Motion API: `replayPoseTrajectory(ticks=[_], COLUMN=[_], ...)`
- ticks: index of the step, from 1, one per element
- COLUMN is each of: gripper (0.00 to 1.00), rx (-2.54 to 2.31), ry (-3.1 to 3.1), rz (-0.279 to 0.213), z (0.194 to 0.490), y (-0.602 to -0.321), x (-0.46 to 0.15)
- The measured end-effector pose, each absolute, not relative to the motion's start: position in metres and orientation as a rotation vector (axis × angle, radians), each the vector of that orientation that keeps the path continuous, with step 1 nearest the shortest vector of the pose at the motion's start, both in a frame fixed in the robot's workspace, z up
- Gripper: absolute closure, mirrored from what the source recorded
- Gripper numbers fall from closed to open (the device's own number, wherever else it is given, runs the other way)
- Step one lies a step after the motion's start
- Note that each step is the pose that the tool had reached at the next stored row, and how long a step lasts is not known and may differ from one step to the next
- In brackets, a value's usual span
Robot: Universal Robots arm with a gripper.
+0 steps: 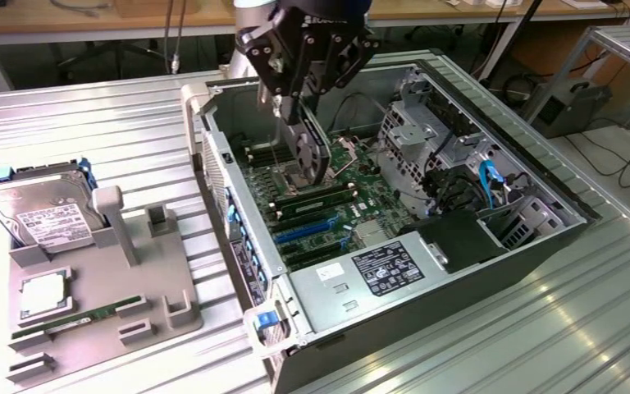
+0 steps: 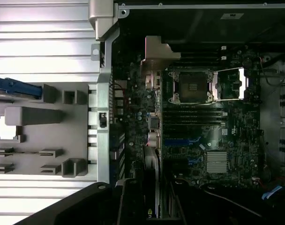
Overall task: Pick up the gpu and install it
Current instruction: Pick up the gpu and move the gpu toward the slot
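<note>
Hung gripper point(image 1: 294, 105) over open computer case point(image 1: 534, 176), fingers pinched on upper edge of gpu point(image 1: 312, 152). Held card on edge, tilted, above motherboard point(image 1: 376, 197), close over memory sticks point(image 1: 315, 199), not yet at blue slots point(image 1: 304, 232). Judged risks: jamming connector edge beside slot, owing to tilt; snagging silver bracket point(image 2: 157, 54) on case rear wall, if lowered off line; twisting card in narrow pinch under seating force; knocking memory sticks or cpu socket point(image 2: 191, 86) through low sideways travel.

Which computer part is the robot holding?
The gpu: the black card in the fingers over the case; the hard drive and memory stick lie on the tray.
</note>
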State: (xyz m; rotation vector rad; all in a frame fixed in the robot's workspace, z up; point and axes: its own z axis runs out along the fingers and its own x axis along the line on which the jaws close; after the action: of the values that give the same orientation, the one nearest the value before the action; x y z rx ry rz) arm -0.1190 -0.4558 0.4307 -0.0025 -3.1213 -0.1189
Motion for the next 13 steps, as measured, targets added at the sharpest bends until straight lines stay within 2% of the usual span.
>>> replayPoseTrajectory(ticks=[13], gripper=[0.74], rx=[-0.002], ry=[-3.121], rz=[-0.119], z=[0.399], y=[-0.455], x=[-0.104])
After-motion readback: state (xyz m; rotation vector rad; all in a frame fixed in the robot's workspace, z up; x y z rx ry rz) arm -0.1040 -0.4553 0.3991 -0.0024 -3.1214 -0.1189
